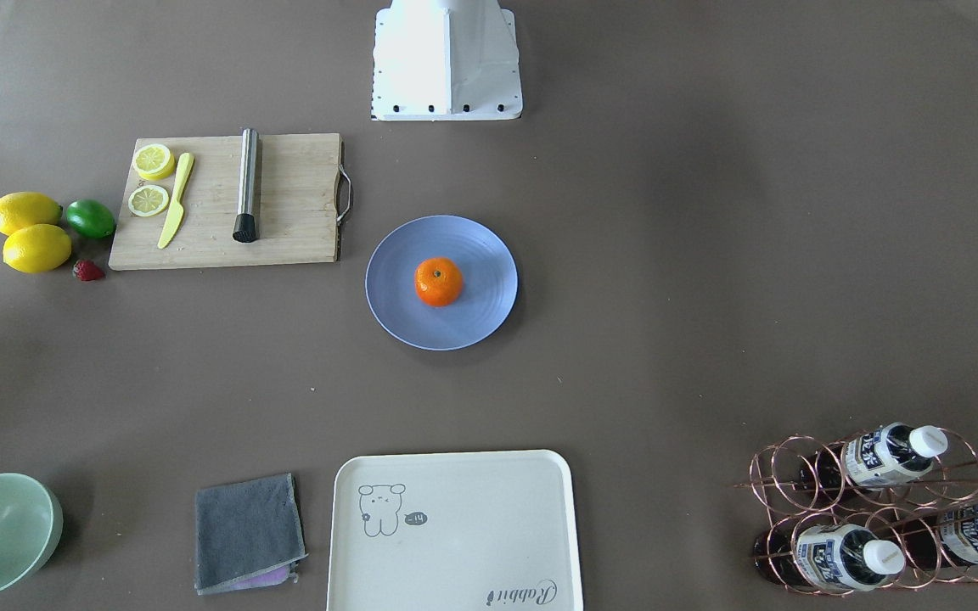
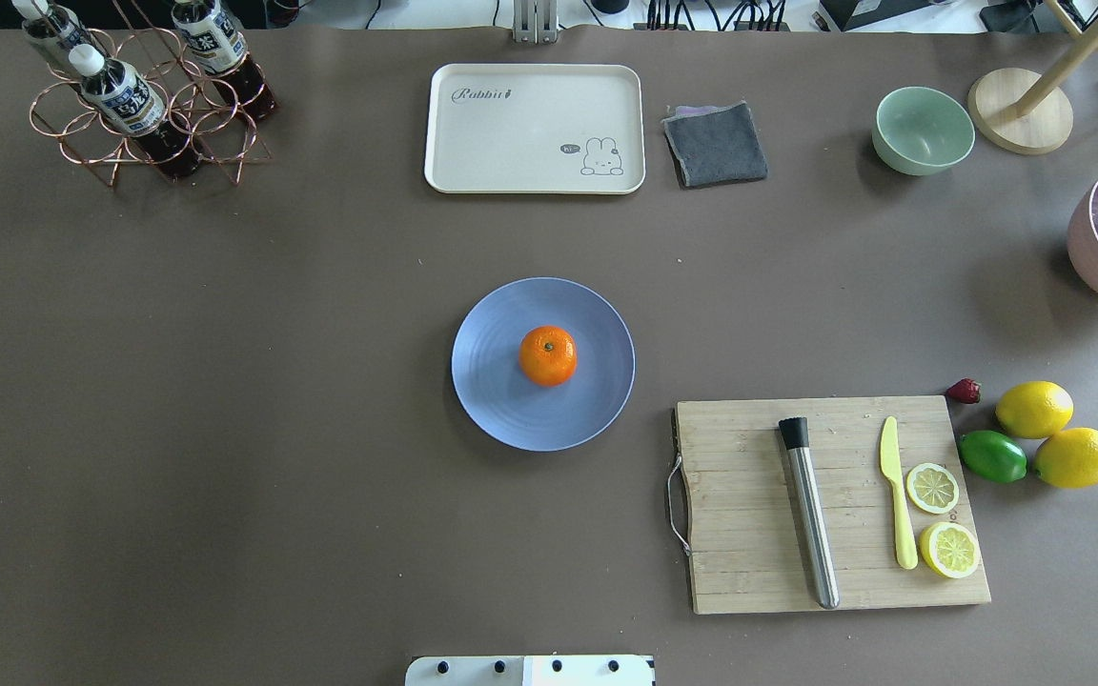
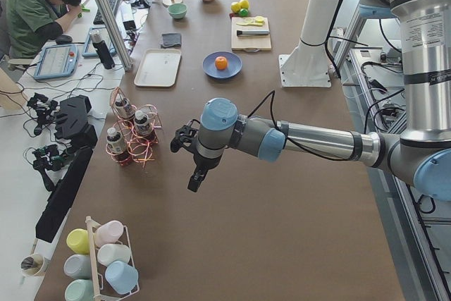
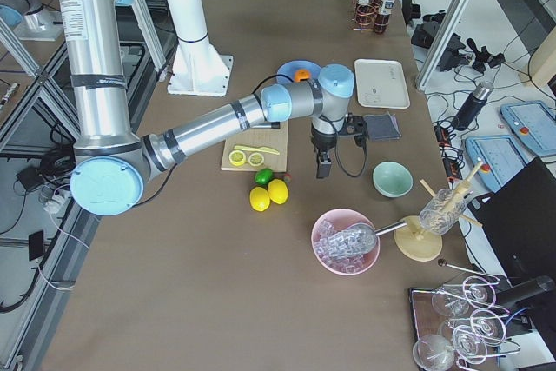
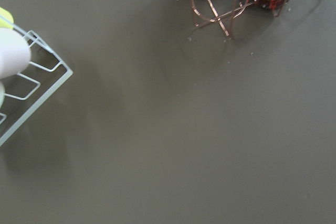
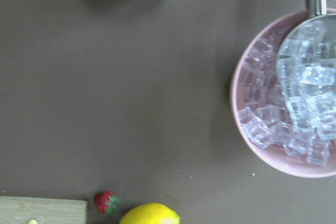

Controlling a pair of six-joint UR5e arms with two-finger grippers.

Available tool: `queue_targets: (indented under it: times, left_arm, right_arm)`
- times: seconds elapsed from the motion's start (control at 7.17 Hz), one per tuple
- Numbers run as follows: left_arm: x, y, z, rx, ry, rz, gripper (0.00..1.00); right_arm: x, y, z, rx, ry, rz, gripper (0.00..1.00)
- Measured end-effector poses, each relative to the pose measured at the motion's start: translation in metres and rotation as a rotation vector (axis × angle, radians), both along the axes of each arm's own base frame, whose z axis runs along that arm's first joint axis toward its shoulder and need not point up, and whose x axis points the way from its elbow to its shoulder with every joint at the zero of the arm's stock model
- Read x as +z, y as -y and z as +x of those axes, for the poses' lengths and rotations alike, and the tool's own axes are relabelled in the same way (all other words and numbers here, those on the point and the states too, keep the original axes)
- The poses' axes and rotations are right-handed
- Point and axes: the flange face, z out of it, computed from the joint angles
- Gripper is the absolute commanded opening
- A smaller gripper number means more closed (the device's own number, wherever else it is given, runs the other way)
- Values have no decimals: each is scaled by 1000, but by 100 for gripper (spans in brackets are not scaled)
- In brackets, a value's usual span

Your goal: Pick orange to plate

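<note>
The orange (image 1: 438,282) sits near the middle of the periwinkle-blue plate (image 1: 489,246) at the table's centre, and nothing touches it. From overhead the orange (image 2: 548,355) rests on the plate (image 2: 492,391) the same way. My left gripper (image 3: 194,180) shows only in the exterior left view, hanging over bare table near the bottle rack, far from the plate. The exterior right, left and top views hold my right gripper (image 4: 322,167), which is up near the lemons and the ice bowl. I cannot tell whether either one is open or shut.
A cutting board (image 2: 835,505) carries a steel muddler, a yellow knife and lemon slices. Two lemons (image 2: 1035,410), a lime (image 2: 992,455) and a strawberry lie beside it. A cream tray (image 2: 535,129), grey cloth (image 2: 716,143), green bowl (image 2: 923,129), pink ice bowl (image 6: 286,114) and bottle rack (image 2: 144,95) ring the table.
</note>
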Motion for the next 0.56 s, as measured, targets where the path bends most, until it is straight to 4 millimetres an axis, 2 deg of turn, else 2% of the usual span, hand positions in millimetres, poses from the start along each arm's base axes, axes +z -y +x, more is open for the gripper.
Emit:
queue_targets:
  times: [0.14, 0.28, 0.42, 0.56]
  left_arm:
    - [19, -13, -6, 10, -13, -32, 98]
    - [35, -17, -8, 12, -20, -55, 98]
    - [43, -18, -8, 11, -25, -67, 98]
    - [46, -19, -9, 10, -26, -72, 98]
  right_arm:
    - [38, -14, 45, 19, 27, -15, 100]
    - [68, -34, 77, 23, 37, -14, 100]
    - [86, -51, 98, 32, 41, -13, 100]
    - [95, -61, 108, 40, 42, -18, 100]
